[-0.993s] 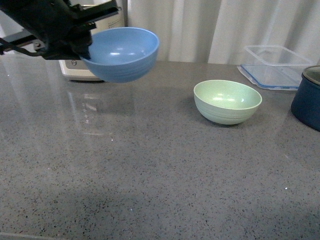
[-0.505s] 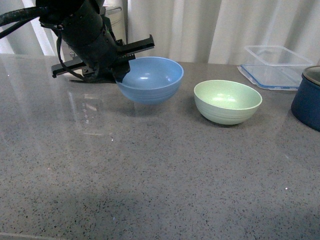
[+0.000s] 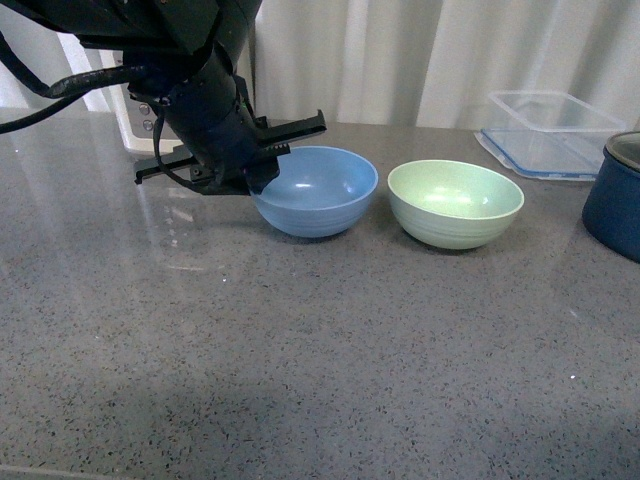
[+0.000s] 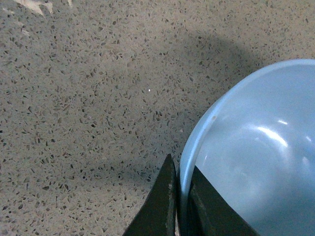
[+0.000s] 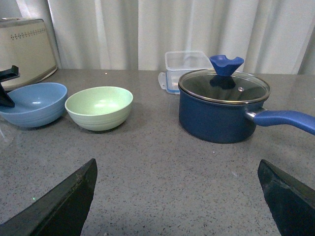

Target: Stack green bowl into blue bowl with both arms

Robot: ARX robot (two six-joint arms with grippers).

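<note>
Matte, plastic-looking green bowl point(image 3: 455, 203) sits on the grey counter point(image 3: 300, 360), just beside the blue bowl point(image 3: 318, 190). Probably light, stiff and a bit slick, so you grab its thin rim. Right gripper point(image 5: 177, 201) is spread wide. Left gripper point(image 4: 181, 201) pinches the blue bowl's rim.

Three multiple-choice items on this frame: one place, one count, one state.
1. In the front view, the green bowl stands: A) right of the blue bowl, apart; B) inside it; C) left of it.
2. Bowls in view: A) one; B) two; C) three.
3. The left gripper is: A) open, empty; B) shut on the blue bowl's rim; C) holding the green bowl.
1 A: a gap separates them. 2 B: one green, one blue. 3 B: the left wrist view shows the rim pinched.
</note>
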